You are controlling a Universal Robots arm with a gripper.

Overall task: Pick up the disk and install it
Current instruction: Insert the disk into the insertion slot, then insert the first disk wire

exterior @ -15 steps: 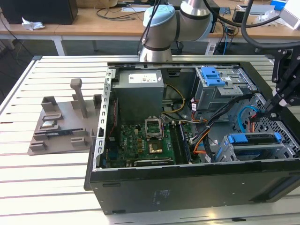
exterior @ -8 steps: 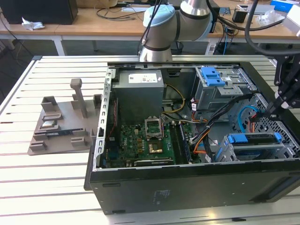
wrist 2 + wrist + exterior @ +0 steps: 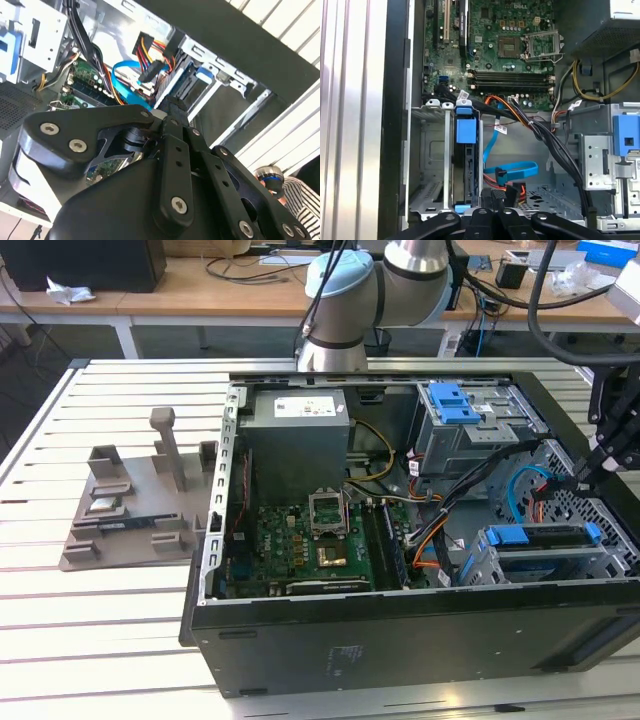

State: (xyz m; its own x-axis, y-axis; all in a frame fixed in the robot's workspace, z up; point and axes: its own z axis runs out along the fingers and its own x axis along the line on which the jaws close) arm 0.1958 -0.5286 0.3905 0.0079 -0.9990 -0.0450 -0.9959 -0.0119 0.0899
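Observation:
The disk (image 3: 540,548) sits inside the lower grey bay of the open computer case, at the exterior view's right, with its blue rails along the top and a blue tab at the end. In the first wrist view the disk (image 3: 467,170) shows edge-on in the bay, under its blue tab. My gripper (image 3: 580,478) hangs over the case's right side, just past the bay, near the orange and blue cables. Its fingertips are pressed together with nothing between them, as seen on the gripper (image 3: 494,194) and again on the gripper (image 3: 172,106). It stands close beside the disk's end; contact cannot be told.
A large grey power-supply box (image 3: 295,435) fills the case's back left. An upper drive cage with a blue latch (image 3: 455,405) stands behind the bay. The motherboard (image 3: 310,540) lies on the floor, with cable bundles (image 3: 460,510) crossing. A grey fixture (image 3: 135,505) rests on the slatted table. A person's striped sleeve (image 3: 302,200) is nearby.

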